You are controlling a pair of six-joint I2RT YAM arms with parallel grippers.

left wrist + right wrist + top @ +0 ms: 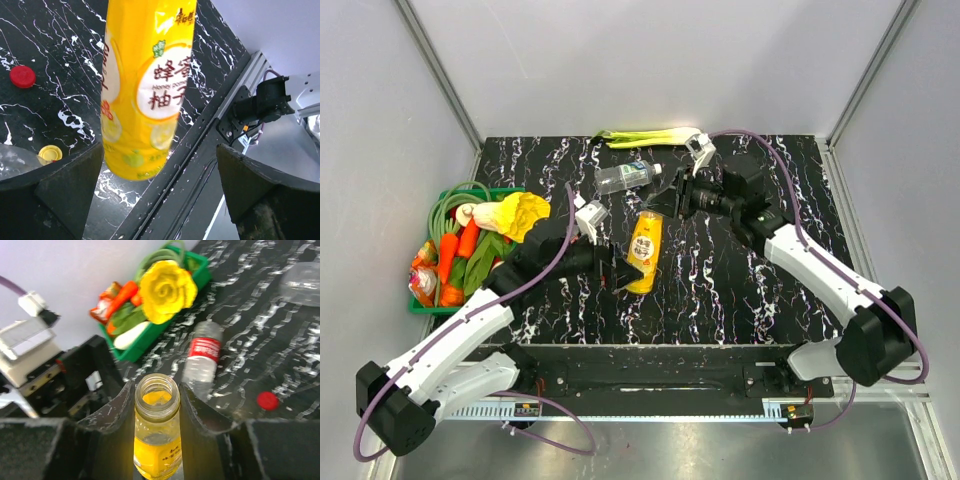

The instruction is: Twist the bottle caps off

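The yellow-orange juice bottle (645,250) hangs tilted above the black marble table. My right gripper (658,208) is shut on its neck. In the right wrist view (156,390) the bottle's mouth (157,392) is open with no cap on it. My left gripper (620,272) is open around the bottle's base. In the left wrist view (160,150) the bottle (145,85) sits close to the left finger (65,185). A yellow cap (50,152) and a red cap (23,76) lie loose on the table. The red-labelled bottle (202,357) and the blue-green-labelled bottle (625,177) lie on their sides.
A green basket (425,305) with carrots, greens and a yellow flower (525,213) stands at the left edge. A leek (650,135) lies at the back edge. The metal front rail (200,150) runs below the juice bottle.
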